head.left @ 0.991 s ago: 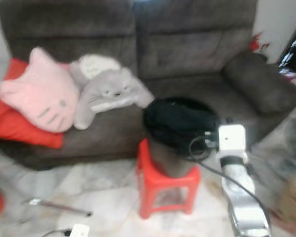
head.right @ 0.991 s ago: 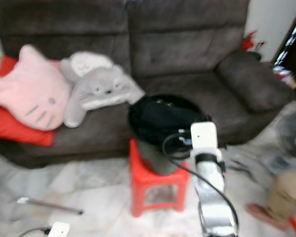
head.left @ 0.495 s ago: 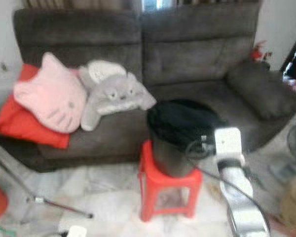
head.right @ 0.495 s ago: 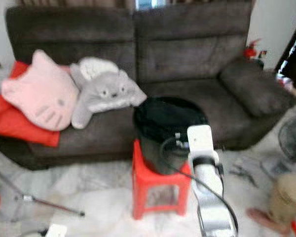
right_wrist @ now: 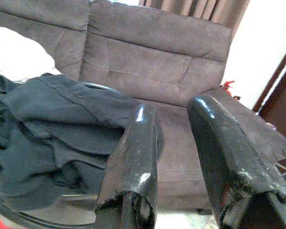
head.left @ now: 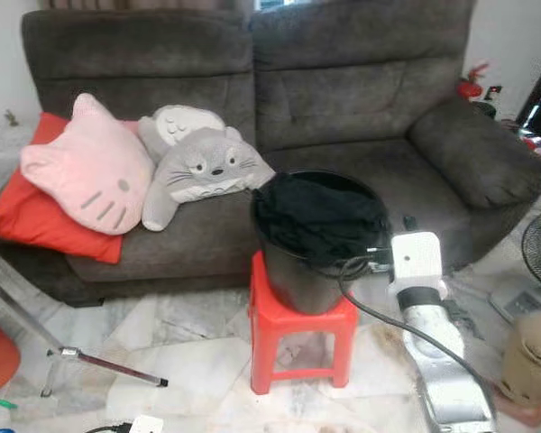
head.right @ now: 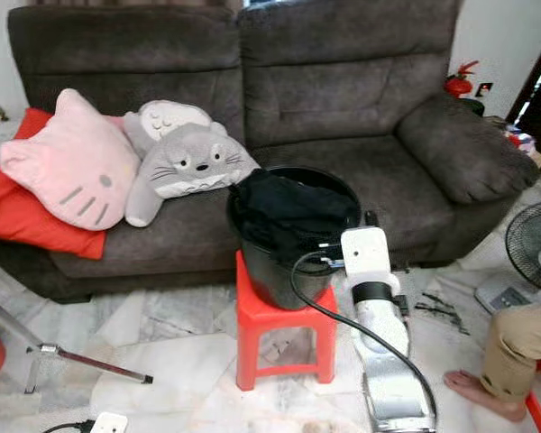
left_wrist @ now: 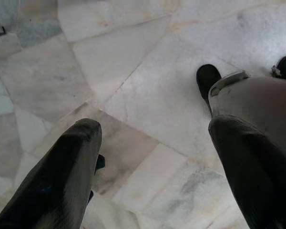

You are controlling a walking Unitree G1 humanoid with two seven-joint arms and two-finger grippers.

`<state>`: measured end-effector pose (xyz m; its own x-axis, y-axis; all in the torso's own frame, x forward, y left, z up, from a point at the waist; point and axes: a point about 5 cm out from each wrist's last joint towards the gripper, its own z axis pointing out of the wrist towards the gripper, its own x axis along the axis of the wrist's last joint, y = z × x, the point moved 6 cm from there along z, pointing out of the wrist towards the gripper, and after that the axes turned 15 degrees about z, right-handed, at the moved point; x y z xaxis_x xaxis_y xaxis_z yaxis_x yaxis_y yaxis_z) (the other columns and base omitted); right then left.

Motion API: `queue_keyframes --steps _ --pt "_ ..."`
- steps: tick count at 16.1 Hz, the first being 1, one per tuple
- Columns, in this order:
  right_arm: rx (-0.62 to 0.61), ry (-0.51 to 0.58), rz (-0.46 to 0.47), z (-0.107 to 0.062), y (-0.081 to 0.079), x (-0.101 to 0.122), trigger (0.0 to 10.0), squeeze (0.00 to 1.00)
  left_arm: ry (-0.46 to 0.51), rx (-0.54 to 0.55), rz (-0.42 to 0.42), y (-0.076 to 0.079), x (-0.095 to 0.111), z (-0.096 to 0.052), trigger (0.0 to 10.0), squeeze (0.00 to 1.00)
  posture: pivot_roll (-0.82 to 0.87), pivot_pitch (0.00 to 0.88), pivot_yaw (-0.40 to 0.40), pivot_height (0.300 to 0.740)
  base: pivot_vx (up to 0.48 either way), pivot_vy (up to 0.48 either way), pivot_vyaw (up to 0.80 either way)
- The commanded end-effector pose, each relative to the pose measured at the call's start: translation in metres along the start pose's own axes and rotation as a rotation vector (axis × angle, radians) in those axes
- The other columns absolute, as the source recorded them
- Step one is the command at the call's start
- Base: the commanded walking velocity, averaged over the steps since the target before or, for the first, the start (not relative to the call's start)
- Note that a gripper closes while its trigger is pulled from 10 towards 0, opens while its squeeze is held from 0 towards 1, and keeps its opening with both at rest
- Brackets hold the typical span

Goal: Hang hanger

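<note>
Straight ahead, at twelve o'clock, a dark brown sofa [head.right: 343,99] spans the room. On its seat toward ten o'clock lie a red cushion [head.right: 18,212], a pink cat-face pillow [head.right: 68,171] and a grey plush toy [head.right: 189,167], the plush leaning against the pillow. Before the sofa, near centre, a red plastic stool [head.right: 284,338] stands on the pale marble floor [head.right: 171,361] and carries a black bucket [head.right: 270,280] heaped with dark clothing [head.right: 293,212].

At four o'clock from the bucket the silver right arm [head.right: 383,361] reaches up, its white wrist block just beside the bucket's rim. The right gripper [right_wrist: 174,143] points over the clothing toward the sofa back; its two black fingers [right_wrist: 133,157] stand a little apart with nothing between them. No hanger can be made out in the clothing heap or elsewhere.

The left gripper [left_wrist: 152,157] hangs low over the floor tiles, its fingers wide apart and empty.

Smaller things: a fan [head.right: 536,257] at three o'clock, a person's bare foot [head.right: 473,392] at four, and a thin metal stand [head.right: 81,361] upright at eight.
</note>
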<state>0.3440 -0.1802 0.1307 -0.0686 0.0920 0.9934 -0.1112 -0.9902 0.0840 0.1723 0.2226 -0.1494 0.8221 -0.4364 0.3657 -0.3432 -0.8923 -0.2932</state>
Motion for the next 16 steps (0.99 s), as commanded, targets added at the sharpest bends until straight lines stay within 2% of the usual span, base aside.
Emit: queue_keyframes --steps 1,6,8,11,16 --pt "0.020 -0.003 -0.001 -0.0008 -0.0061 -0.0015 10.0 0.00 -0.013 -0.005 -0.002 -0.0010 -0.0045 -0.0005 10.0 0.00 -0.17 0.000 0.031 0.740 0.000 0.000 0.54" --pt "0.034 -0.008 0.016 -0.0007 -0.0094 -0.0027 10.0 0.00 -0.012 -0.005 -0.004 -0.0010 -0.0044 -0.0004 10.0 0.00 -0.17 0.000 0.030 0.740 0.000 0.000 0.10" --pt "0.048 -0.006 -0.012 -0.0006 -0.0118 -0.0023 10.0 0.00 -0.012 -0.005 -0.005 -0.0010 -0.0042 -0.0004 10.0 0.00 -0.17 0.000 0.031 0.740 0.247 0.000 0.32" --pt "0.049 -0.005 -0.001 -0.0004 -0.0127 -0.0025 10.0 0.00 -0.011 -0.006 -0.006 -0.0011 -0.0039 -0.0004 10.0 0.00 -0.17 0.000 0.032 0.740 0.263 0.000 0.69" --pt "0.053 -0.003 0.007 -0.0004 -0.0133 -0.0020 10.0 0.00 -0.011 -0.007 -0.007 -0.0010 -0.0036 -0.0004 10.0 0.00 -0.16 0.000 0.030 0.740 0.285 0.000 0.00"
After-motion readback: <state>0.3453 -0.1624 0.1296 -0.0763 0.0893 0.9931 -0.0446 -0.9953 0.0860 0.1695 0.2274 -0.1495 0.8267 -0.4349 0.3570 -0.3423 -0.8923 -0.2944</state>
